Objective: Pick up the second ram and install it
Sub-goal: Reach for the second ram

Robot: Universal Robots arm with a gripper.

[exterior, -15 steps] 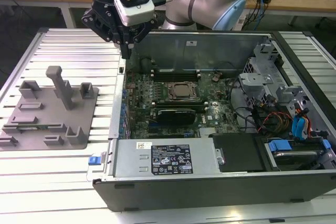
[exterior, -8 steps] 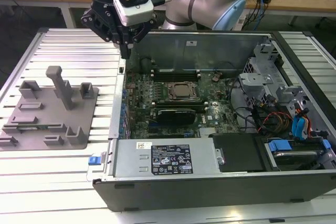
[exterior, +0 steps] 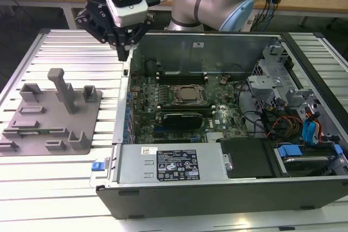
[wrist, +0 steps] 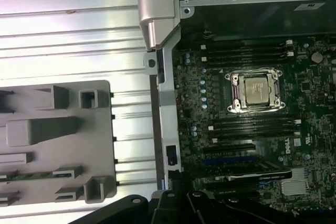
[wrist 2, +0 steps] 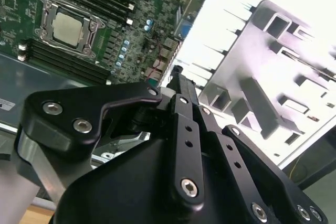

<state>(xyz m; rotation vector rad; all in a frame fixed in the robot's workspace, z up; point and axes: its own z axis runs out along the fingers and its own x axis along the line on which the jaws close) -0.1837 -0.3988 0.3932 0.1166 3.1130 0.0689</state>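
The jaws, pressed together and empty, hang above the case wall (exterior: pixel 120 118); the ram (wrist: pixel 29 176) lies in the grey fixture (exterior: pixel 54 117).

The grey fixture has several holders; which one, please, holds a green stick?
The long low slot, nearer the exterior view's bottom than the tall post, holds the second ram; others show only grey.

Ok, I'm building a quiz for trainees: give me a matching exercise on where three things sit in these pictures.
Things: 1 gripper; 2 green ram stick; 3 processor.
Places: A in the socket on the motherboard; B lying in the grey fixture; C over the case's side wall.
Pairs: 1-C, 2-B, 3-A.
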